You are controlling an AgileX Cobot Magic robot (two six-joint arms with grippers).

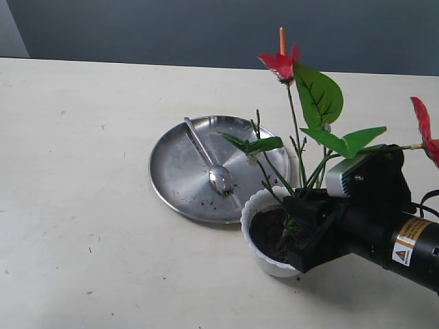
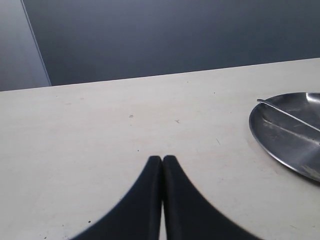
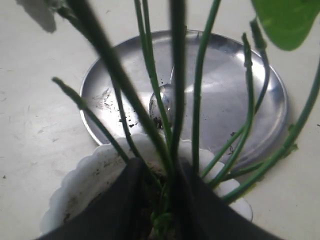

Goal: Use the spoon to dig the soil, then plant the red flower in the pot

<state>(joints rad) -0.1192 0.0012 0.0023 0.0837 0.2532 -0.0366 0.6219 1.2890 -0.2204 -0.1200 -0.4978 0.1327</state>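
The red flower (image 1: 281, 65) stands upright in the white scalloped pot (image 1: 255, 209), its stems going down into the dark soil (image 1: 269, 229). My right gripper (image 1: 305, 233) reaches over the pot's rim from the right and is part open around the bundle of green stems (image 3: 197, 100) at their base, fingertips (image 3: 132, 172) inside the pot (image 3: 80, 185). The silver spoon (image 1: 221, 179) lies on the steel plate, bowl toward the pot; its bowl (image 3: 161, 102) shows behind the stems. My left gripper (image 2: 162, 159) is shut and empty above bare table, out of the exterior view.
The round steel plate (image 1: 178, 171) sits just behind and left of the pot, with soil crumbs on it; its rim (image 2: 285, 135) and the spoon's handle (image 2: 287, 116) show in the left wrist view. Another red spathe (image 1: 425, 130) hangs above my right arm.
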